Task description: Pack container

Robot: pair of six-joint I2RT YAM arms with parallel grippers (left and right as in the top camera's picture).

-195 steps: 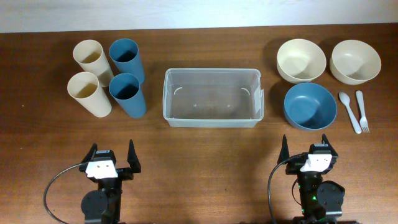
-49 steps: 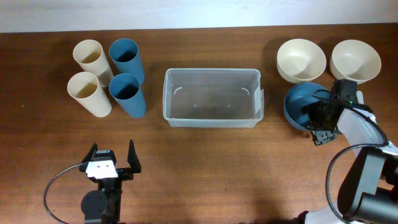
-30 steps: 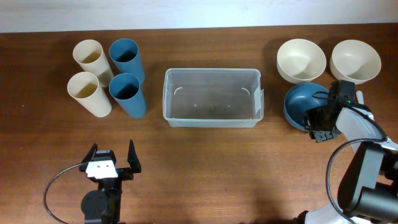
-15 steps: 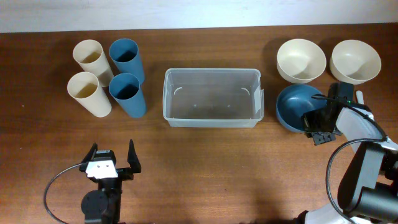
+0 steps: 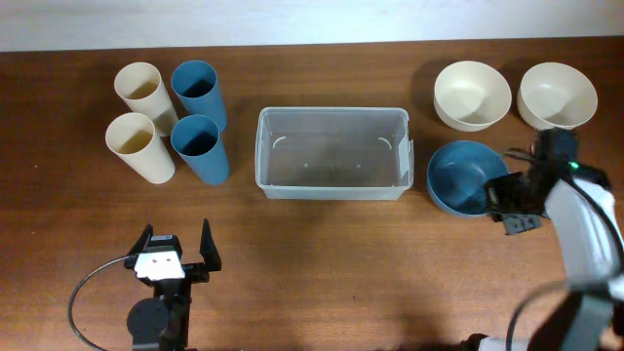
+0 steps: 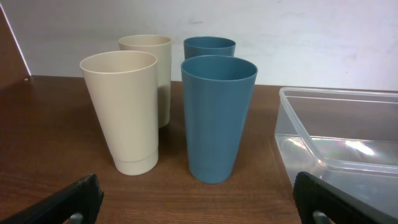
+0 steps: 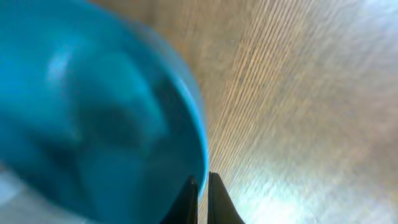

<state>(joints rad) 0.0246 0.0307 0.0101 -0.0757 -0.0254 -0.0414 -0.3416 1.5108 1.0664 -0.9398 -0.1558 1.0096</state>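
the container (image 5: pixel 331 153) sits near the middle of the table (image 5: pixel 331 273), a touch toward twelve o'clock, its long sides running nine to three; the wood shows through its clear floor

just off its three o'clock end is a blue bowl (image 5: pixel 460 177), close to the container's wall, with a thin gap showing from above. the right arm (image 5: pixel 577 210) reaches in from four o'clock, and the right jaws are clenched on the bowl's rim at its four o'clock edge. in the wrist view the two dark fingertips (image 7: pixel 190 194) stand almost together with the blue rim running down between them. that view is blurred, and i cannot tell whether the bowl rests on the table or hangs just off it

two cream bowls (image 5: pixel 472 94) (image 5: pixel 557 95) stand side by side at twelve and one o'clock of the blue one

out at nine o'clock of the container four cups stand upright in a tight cluster, two cream cups (image 5: pixel 136 144) on the outside and two blue cups (image 5: pixel 202 146) nearer the container

the left jaws are down at seven o'clock, spread wide and grasping nothing, facing the cups
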